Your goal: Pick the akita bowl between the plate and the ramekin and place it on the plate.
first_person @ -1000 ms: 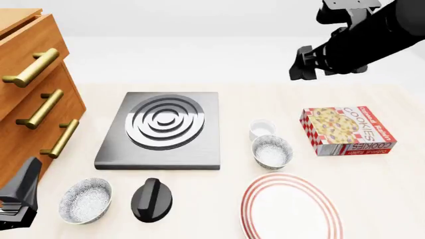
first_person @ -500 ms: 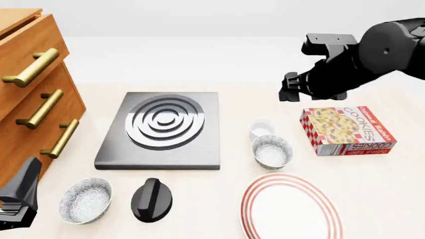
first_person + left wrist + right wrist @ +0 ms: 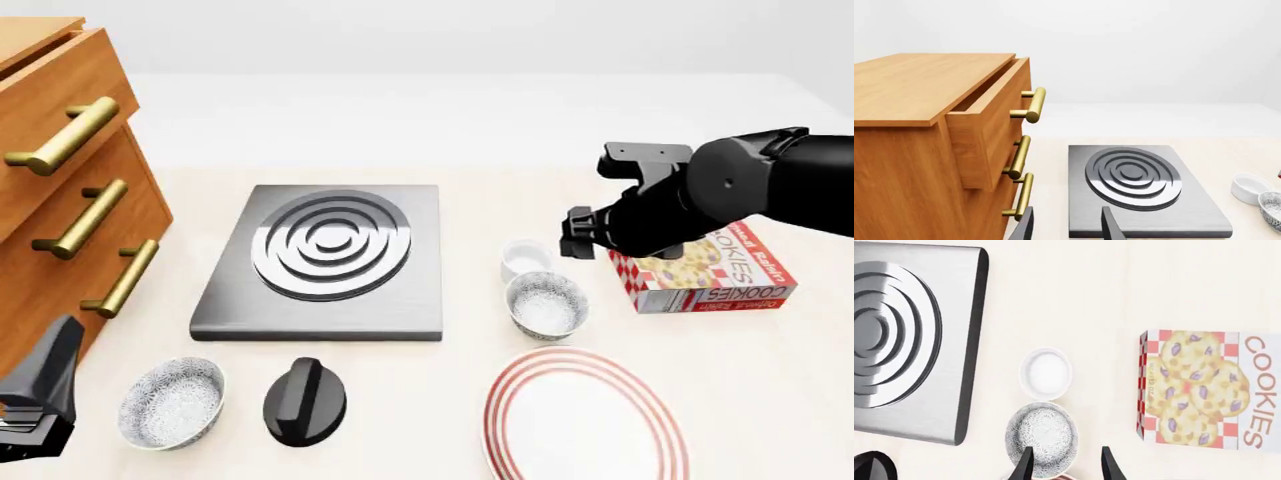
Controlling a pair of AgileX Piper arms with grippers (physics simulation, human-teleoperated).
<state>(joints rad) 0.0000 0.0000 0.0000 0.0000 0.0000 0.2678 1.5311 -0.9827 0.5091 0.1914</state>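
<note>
The akita bowl (image 3: 547,305), speckled white inside, sits between the small white ramekin (image 3: 526,260) and the red-ringed plate (image 3: 585,415). My right arm (image 3: 667,210) hovers above and slightly right of the ramekin, over the cookie box. In the right wrist view my right gripper (image 3: 1066,467) is open and empty. Its fingers straddle the near side of the bowl (image 3: 1041,437) from above, with the ramekin (image 3: 1046,373) just beyond. My left gripper (image 3: 1067,230) is open and empty near the cabinet, far from the bowl (image 3: 1273,210).
A look-alike speckled bowl (image 3: 171,403) and a black knob (image 3: 304,400) lie at the front left. A grey stove plate (image 3: 327,260) lies in the middle. The cookie box (image 3: 701,265) is right of the ramekin. A wooden drawer cabinet (image 3: 60,190) stands at the left.
My right arm has come down and toward me, from high at the back right to just above the ramekin and cookie box. The left arm and all objects have stayed put.
</note>
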